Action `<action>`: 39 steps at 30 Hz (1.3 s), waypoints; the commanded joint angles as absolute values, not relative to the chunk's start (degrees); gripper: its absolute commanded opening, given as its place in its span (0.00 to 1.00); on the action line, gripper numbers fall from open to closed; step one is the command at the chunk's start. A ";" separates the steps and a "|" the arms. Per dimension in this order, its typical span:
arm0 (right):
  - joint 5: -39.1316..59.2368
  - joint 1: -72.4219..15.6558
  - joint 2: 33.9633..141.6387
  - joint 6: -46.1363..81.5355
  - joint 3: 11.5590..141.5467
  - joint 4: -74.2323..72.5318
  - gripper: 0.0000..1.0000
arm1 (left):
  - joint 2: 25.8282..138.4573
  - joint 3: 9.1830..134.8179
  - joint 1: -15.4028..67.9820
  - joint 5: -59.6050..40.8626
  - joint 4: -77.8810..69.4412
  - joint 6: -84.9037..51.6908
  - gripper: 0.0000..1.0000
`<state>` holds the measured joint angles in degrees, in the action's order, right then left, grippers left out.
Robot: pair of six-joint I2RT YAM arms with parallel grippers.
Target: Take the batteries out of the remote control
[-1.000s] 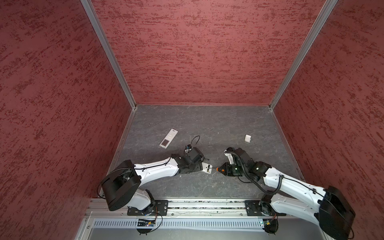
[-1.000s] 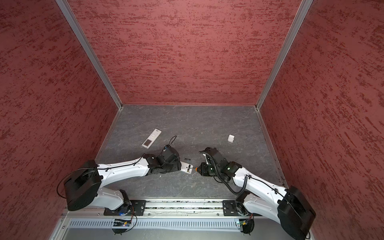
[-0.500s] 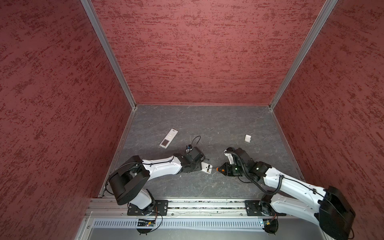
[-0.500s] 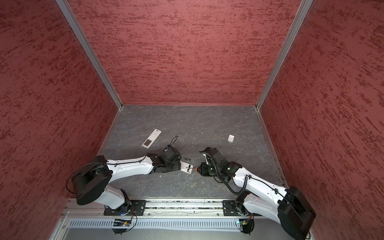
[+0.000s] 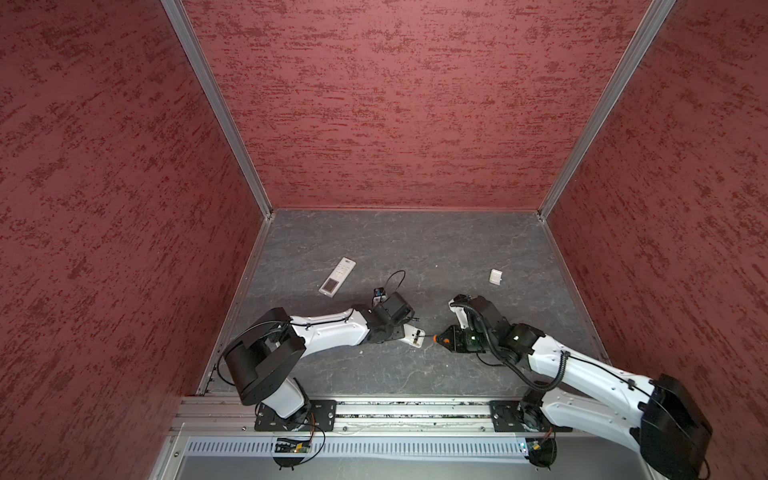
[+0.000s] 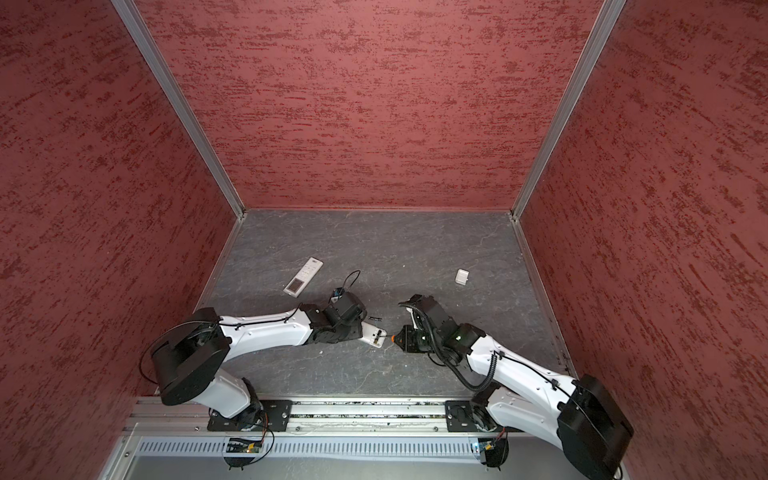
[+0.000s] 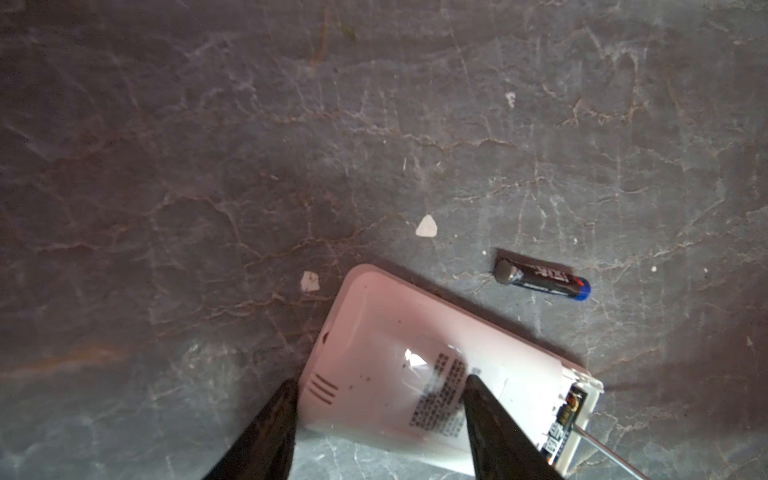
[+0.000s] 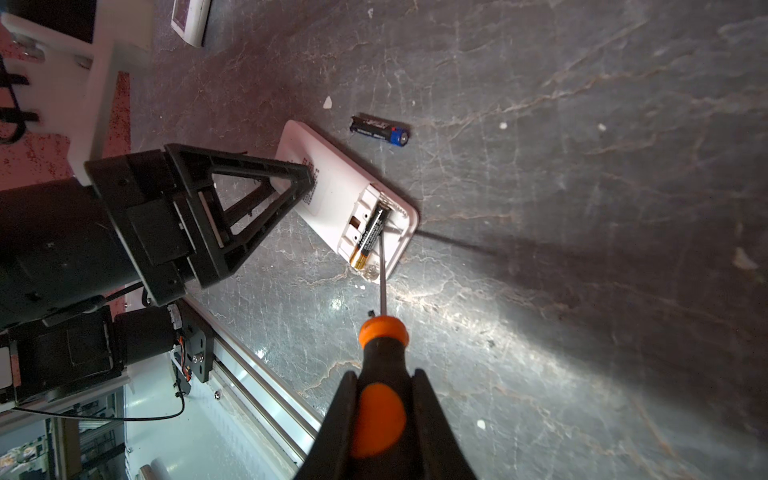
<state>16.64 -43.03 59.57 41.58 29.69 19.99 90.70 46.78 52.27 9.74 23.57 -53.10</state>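
A white remote [image 5: 413, 336] [image 6: 374, 334] lies face down at the front middle, its battery bay uncovered. One battery [image 8: 370, 237] still sits in the bay. Another battery [image 8: 380, 129] [image 7: 540, 278] lies loose on the floor beside the remote. My left gripper [image 7: 378, 380] stands open over the remote's closed end, with one fingertip [image 8: 305, 176] on its back and the other at its corner. My right gripper [image 8: 384, 374] [image 5: 446, 338] is shut on an orange-and-black screwdriver [image 8: 382, 345], whose tip reaches into the bay next to the seated battery.
A second white remote [image 5: 337, 276] [image 6: 303, 276] lies face up at the left middle. A small white cover [image 5: 496, 276] [image 6: 462, 276] sits at the right. White chips [image 7: 427, 226] dot the grey floor. Red walls close in three sides, and a rail [image 5: 415, 409] runs along the front.
The left arm's rear links have swung right and a little toward the back, and its jaws have narrowed over the remote. The right arm and the screwdriver have stayed put.
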 commanded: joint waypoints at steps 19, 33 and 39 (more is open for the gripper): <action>17.30 -43.26 57.75 41.41 31.11 18.68 0.00 | 97.03 46.59 56.71 10.06 29.02 -57.57 0.56; 17.20 -43.25 56.95 41.25 32.06 20.11 0.00 | 96.86 46.22 57.15 10.40 28.83 -58.51 0.56; 17.22 -43.25 57.06 41.14 32.25 20.27 0.00 | 96.46 45.97 57.13 10.62 28.84 -58.96 0.56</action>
<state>16.69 -43.03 57.84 41.56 29.74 20.60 92.66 48.62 55.83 17.12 26.15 -59.16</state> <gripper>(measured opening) 0.210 0.561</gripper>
